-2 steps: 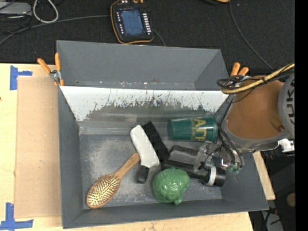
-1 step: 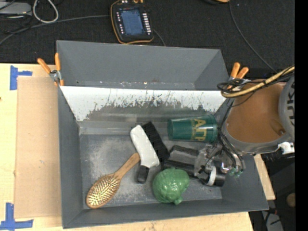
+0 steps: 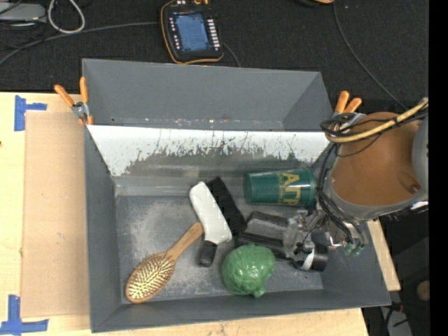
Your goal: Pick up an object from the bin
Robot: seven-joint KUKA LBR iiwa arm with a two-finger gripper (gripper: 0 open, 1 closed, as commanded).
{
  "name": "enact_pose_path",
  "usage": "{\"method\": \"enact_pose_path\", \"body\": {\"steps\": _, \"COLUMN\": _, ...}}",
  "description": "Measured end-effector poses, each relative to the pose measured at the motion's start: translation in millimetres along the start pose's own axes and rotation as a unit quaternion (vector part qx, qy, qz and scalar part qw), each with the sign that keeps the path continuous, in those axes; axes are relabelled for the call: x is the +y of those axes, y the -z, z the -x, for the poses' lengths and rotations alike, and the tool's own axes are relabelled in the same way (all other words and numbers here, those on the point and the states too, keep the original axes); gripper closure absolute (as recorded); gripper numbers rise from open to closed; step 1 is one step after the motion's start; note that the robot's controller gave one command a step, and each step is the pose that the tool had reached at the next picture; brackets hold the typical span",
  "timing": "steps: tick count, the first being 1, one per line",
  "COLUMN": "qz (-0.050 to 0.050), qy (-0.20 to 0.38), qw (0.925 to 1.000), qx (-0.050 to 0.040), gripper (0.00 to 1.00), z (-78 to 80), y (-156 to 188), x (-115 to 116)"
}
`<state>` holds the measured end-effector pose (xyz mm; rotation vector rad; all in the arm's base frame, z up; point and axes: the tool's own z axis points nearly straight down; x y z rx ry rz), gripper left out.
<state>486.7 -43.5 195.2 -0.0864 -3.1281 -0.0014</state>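
My gripper (image 3: pixel 302 238) is low in the bin's right part, under the arm's orange cover. It hangs over the right end of a black flat thing (image 3: pixel 268 227) on the floor. A dark green can (image 3: pixel 280 186) with yellow lettering lies on its side just behind it. In front and to the left sits a green lumpy ball (image 3: pixel 246 268). A short black cylinder with a white end (image 3: pixel 313 261) lies right below the gripper; I cannot tell if it is touched.
A white block with a black brush (image 3: pixel 212 212) lies slanted in the middle. A wooden hairbrush (image 3: pixel 157 268) rests at the front left, head toward the front wall. The bin's back left corner has bare floor.
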Motion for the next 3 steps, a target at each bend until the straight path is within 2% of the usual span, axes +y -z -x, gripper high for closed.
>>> {"method": "enact_pose_path", "body": {"steps": 1, "qz": 0.0, "qy": 0.035, "qw": 0.9994, "qx": -0.0009, "gripper": 1.0, "z": 25.7, "y": -3.0, "x": -0.3}}
{"method": "enact_pose_path", "body": {"steps": 2, "qz": 0.0, "qy": 0.123, "qw": 0.9924, "qx": -0.0021, "gripper": 1.0, "z": 11.4, "y": 45.3, "x": 9.5}}
{"method": "enact_pose_path", "body": {"steps": 3, "qz": 0.0, "qy": -0.032, "qw": 0.9995, "qx": 0.0023, "gripper": 1.0, "z": 3.2, "y": 16.2, "x": 9.5}}
